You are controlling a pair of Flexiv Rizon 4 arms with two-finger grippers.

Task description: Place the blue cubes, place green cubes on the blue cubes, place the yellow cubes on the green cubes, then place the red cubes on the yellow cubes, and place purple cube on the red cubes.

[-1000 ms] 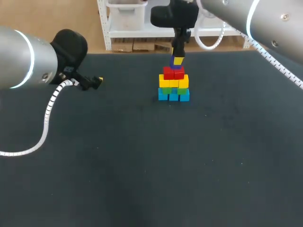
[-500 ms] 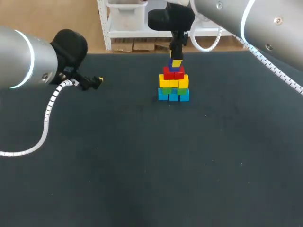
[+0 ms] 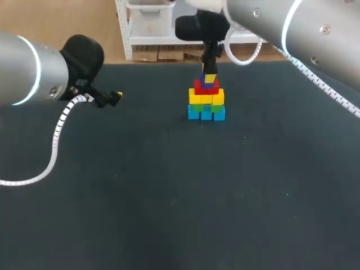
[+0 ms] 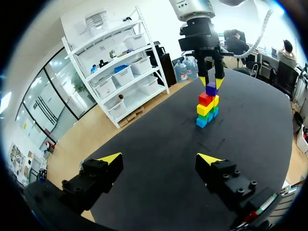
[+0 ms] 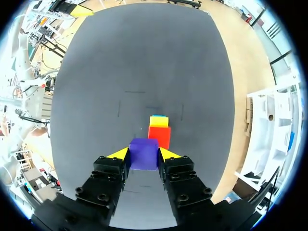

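Lower than a second ago, your right gripper (image 5: pixel 143 154) grips the purple cube (image 4: pixel 211 88), seemingly resting it on the red cubes (image 3: pixel 202 89) atop the stack (image 3: pixel 206 104), while your left gripper (image 4: pixel 159 159) hangs open, well apart.

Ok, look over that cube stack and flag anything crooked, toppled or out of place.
Nothing stands out. The stack has even blue, green, yellow and red layers, no cube fallen, and the right gripper holds the purple cube level over the red cubes.
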